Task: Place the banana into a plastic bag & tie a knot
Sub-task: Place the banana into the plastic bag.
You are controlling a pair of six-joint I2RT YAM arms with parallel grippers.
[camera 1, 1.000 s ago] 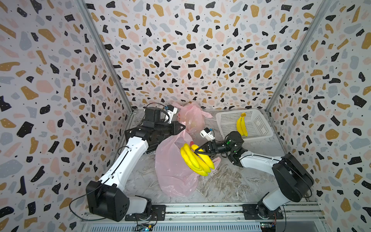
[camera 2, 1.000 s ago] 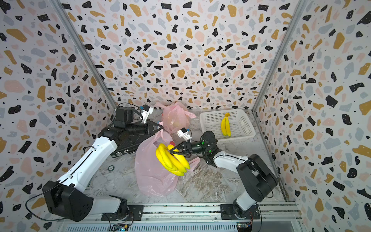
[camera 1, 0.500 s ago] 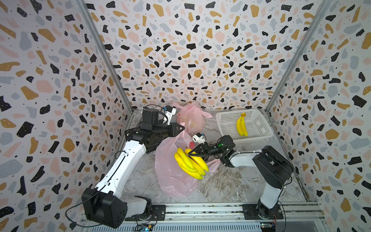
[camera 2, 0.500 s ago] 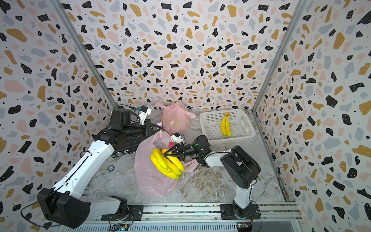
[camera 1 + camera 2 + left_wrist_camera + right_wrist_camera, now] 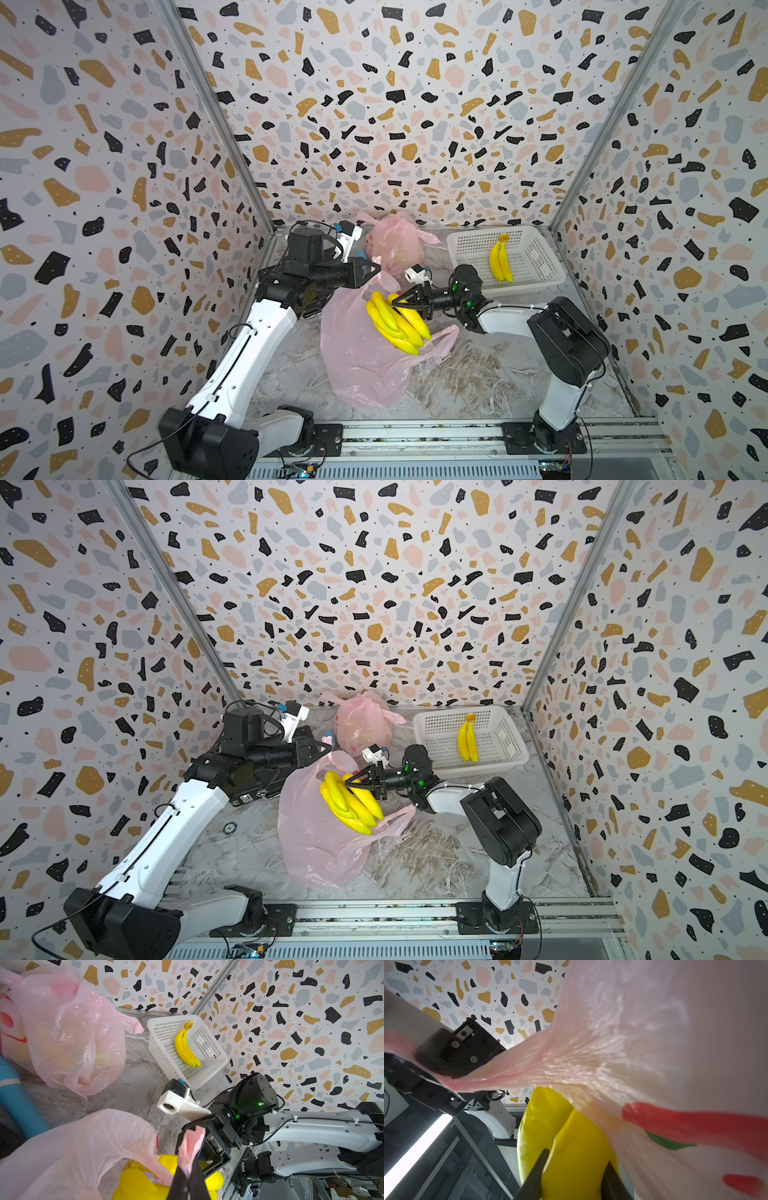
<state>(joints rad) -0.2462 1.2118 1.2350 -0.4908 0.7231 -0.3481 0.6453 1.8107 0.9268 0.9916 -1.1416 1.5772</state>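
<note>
Banana bunch (image 5: pixel 395 328) (image 5: pixel 349 808) position: raised off the surface at the open mouth of the pink plastic bag (image 5: pixel 357 365) (image 5: pixel 311 845), with the fruit tips pointing down over the bag's lower rim. The right gripper (image 5: pixel 397 301) (image 5: pixel 347 781) holds the bunch near its stem end. Its jaws stand partly apart and clamp the fruit; the right wrist view shows one black finger (image 5: pixel 537 1169) on each side of a yellow banana.

The left gripper (image 5: pixel 376 268) (image 5: pixel 328 746) is closed tight on a gathered strip of the bag's upper edge and holds that edge up. In the left wrist view the pink film stands out from between the closed fingers (image 5: pixel 178 1184), and a fold of film lies across part of the bunch (image 5: pixel 141 1184). The bag's body rests slack on the marble tabletop (image 5: pixel 478 382).

Behind, a second pink bag (image 5: pixel 395 245), filled, sits near the back wall. Beside it stands a white basket (image 5: pixel 536 257) containing a pair of bananas (image 5: pixel 498 259).
</note>
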